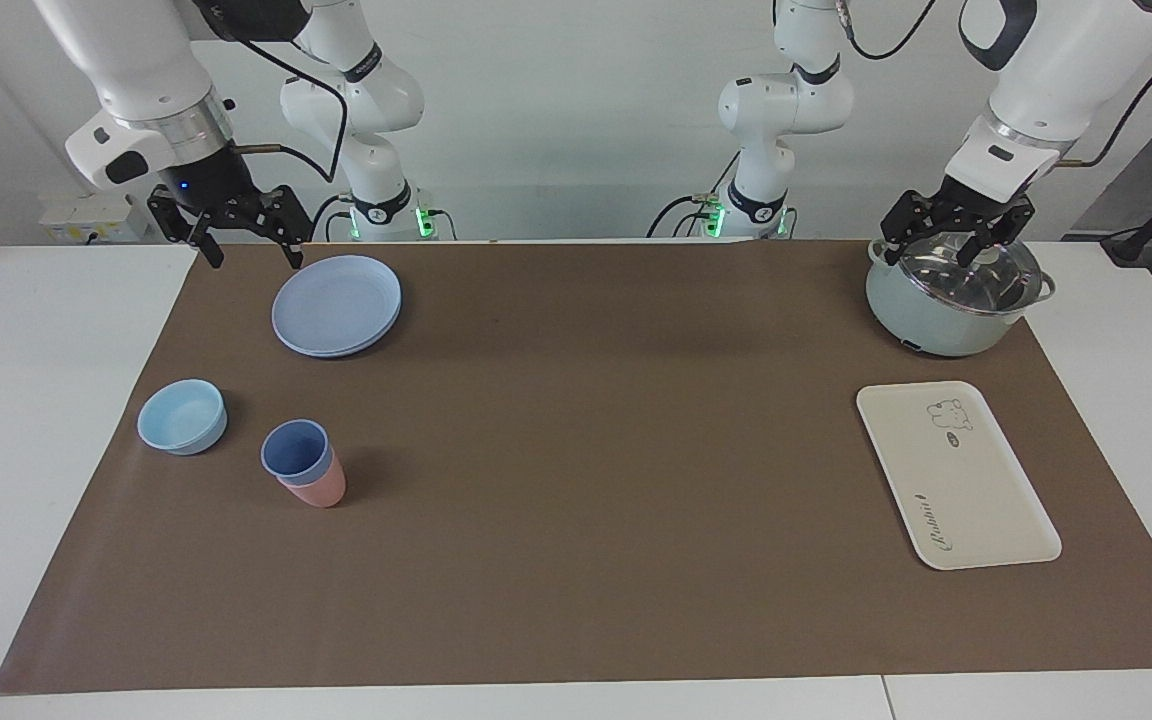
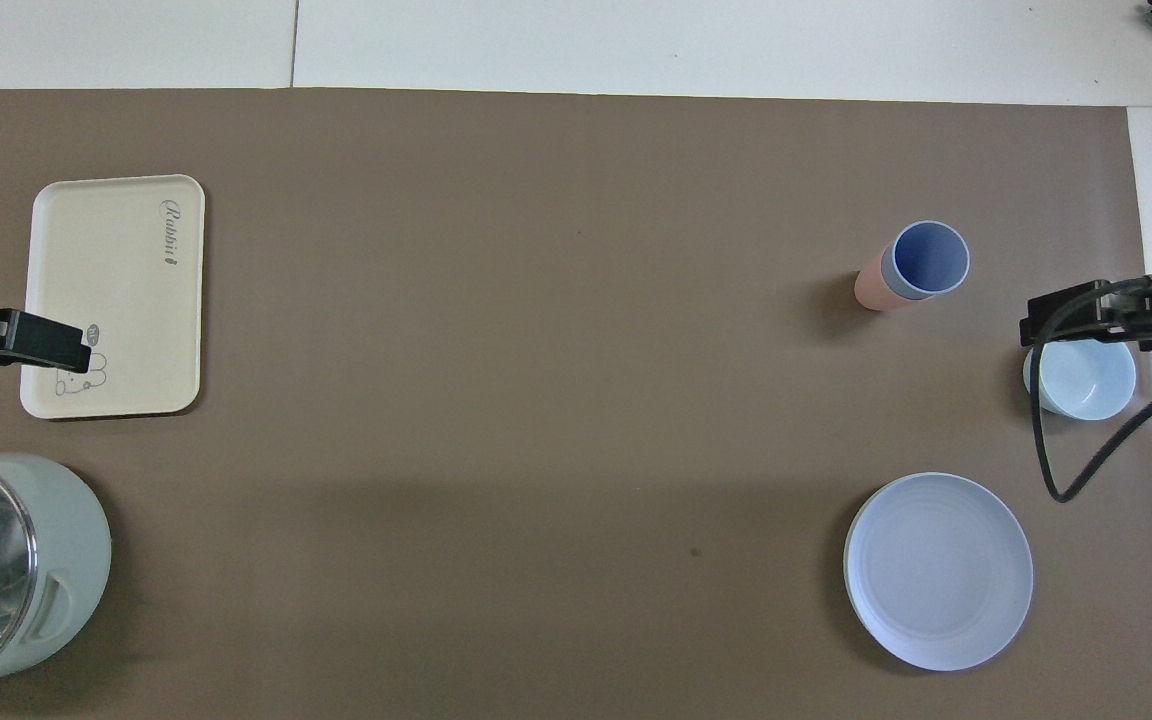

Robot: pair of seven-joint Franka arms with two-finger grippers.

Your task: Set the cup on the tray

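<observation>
The cup [image 1: 294,450] is a periwinkle-blue tumbler standing nested inside a salmon-pink cup [image 1: 321,488], toward the right arm's end of the mat; the overhead view looks into the cup [image 2: 929,260]. The cream-white tray [image 1: 956,475], with its bear drawing and "Rabbit" lettering, lies flat toward the left arm's end, also seen as the tray [image 2: 116,290] from above. My right gripper [image 1: 252,255] hangs open in the air high over the right arm's end of the mat, holding nothing. My left gripper [image 1: 946,245] hangs open high over the left arm's end of the mat.
A round blue plate [image 1: 336,305] lies near the right arm's base. A shallow light-blue bowl [image 1: 182,416] sits beside the stacked cups. A pale green pot with a glass lid [image 1: 956,295] stands near the left arm's base, nearer to the robots than the tray.
</observation>
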